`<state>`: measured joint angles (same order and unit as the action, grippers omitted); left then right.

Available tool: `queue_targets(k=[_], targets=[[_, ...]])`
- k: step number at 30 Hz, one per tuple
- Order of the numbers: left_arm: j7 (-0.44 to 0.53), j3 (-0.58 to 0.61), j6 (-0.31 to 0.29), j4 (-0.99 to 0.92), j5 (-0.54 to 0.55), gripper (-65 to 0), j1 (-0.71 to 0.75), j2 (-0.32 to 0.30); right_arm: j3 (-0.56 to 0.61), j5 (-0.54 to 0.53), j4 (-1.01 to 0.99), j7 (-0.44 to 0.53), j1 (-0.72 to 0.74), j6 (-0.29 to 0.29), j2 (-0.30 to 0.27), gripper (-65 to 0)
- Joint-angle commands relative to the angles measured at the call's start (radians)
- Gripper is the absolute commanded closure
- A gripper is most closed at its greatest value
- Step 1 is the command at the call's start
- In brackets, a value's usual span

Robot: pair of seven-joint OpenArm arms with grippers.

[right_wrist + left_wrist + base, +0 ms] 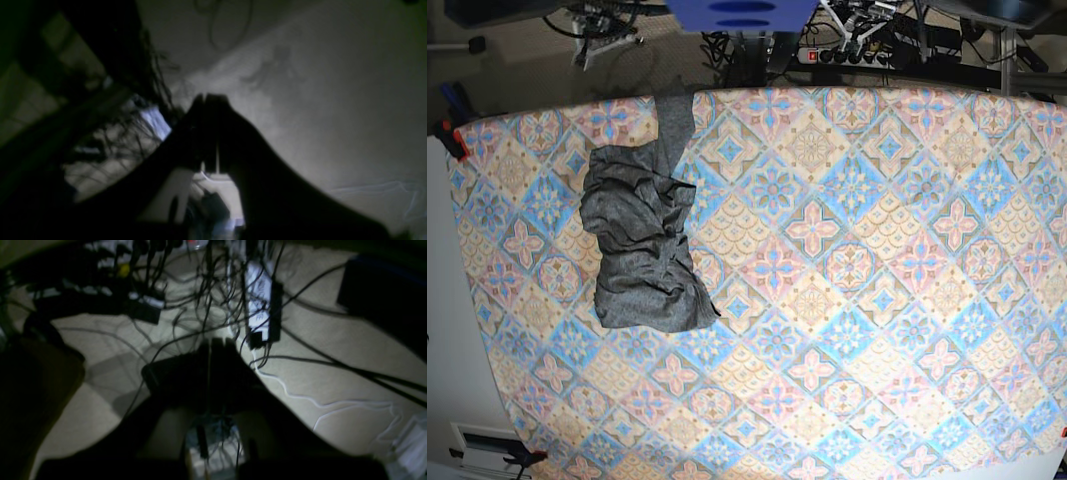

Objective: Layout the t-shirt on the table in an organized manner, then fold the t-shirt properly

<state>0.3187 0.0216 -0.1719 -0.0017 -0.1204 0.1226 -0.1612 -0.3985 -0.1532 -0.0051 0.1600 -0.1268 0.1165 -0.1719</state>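
The wide bench [877, 300] under its pastel blue, pink and cream diamond-tiled cloth carries the soft, heathered dark grey t-shirt [642, 250], crumpled in a heap toward the base view's left, one strip trailing to the far edge. Laying out has not begun, it seems. The left tool [218, 343] and right tool [210, 100] appear pressed together, off the bench above the floor. Next, both must reach the heap and spread it.

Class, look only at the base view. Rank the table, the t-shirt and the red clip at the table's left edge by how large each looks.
1. The table, filling most of the view.
2. The t-shirt, crumpled at the left.
3. The red clip, far smaller.
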Motion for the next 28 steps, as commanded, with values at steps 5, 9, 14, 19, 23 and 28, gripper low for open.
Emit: queue_targets(k=[5, 9, 14, 19, 23, 28], targets=[[0.053, 0.002, 0.004, 0.002, -0.046, 0.0, -0.108, -0.041, 0.091, -0.007, 0.005, 0.066, 0.079, -0.01, -0.008, 0.0], [-0.048, 0.002, 0.004, 0.002, -0.083, 0.0, -0.146, -0.061, 0.102, -0.007, 0.005, 0.097, 0.083, -0.14, 0.008, 0.0], [-0.266, 0.002, 0.016, 0.002, -0.132, 0.0, -0.145, -0.061, 0.157, -0.006, 0.005, 0.122, 0.08, -0.306, 0.054, 0.0], [-0.349, 0.002, 0.189, 0.059, -0.236, 0.0, -0.143, -0.056, 0.2, -0.006, 0.005, 0.117, 0.082, -0.309, 0.058, 0.0], [-0.349, 0.002, 0.209, 0.059, -0.307, 0.0, -0.145, -0.027, 0.201, -0.006, 0.005, 0.122, 0.08, -0.309, 0.074, 0.0], [-0.349, -0.004, 0.209, 0.059, -0.315, 0.0, -0.145, 0.004, 0.203, -0.006, 0.005, 0.117, 0.08, -0.309, 0.076, 0.0]])
